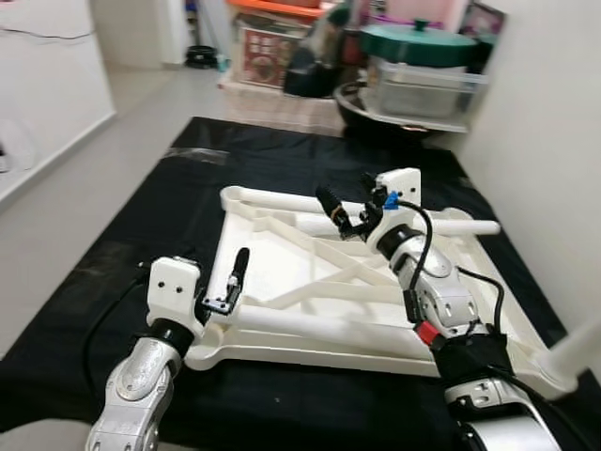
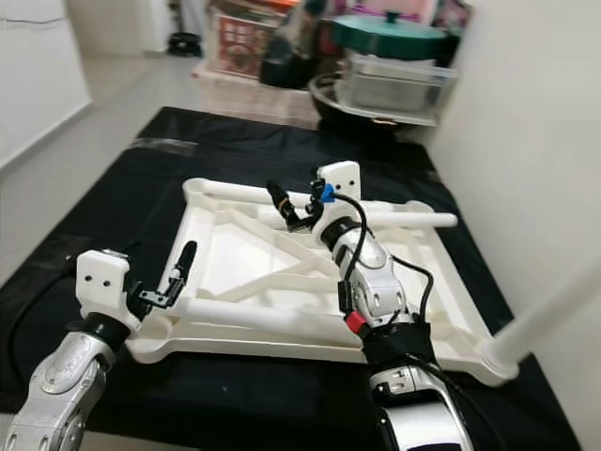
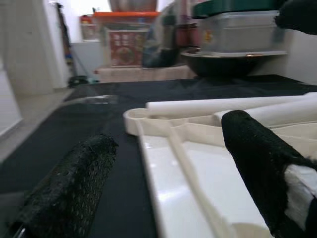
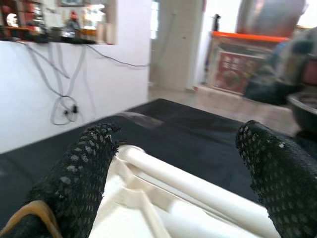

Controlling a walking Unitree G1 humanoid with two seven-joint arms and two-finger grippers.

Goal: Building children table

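A white plastic table top (image 1: 282, 268) lies upside down on a black mat (image 1: 141, 235). Loose white leg tubes rest on it: one along the far edge (image 1: 282, 199), one at the far right (image 1: 460, 226), one near the front (image 1: 300, 319). Another leg (image 1: 582, 349) sticks up at the near right corner. My left gripper (image 1: 211, 272) is open at the top's near left corner, one finger (image 1: 239, 266) over the rim. My right gripper (image 1: 349, 199) hovers open above the far middle, with a leg tube (image 4: 198, 188) below its fingers (image 4: 84, 168).
A low shelf at the back holds a clear bin with a green lid (image 1: 418, 42), a black bowl (image 1: 376, 108) and boxes (image 1: 268, 52). A white wall (image 1: 545, 141) runs close along the mat's right side. Grey floor (image 1: 94, 169) lies to the left.
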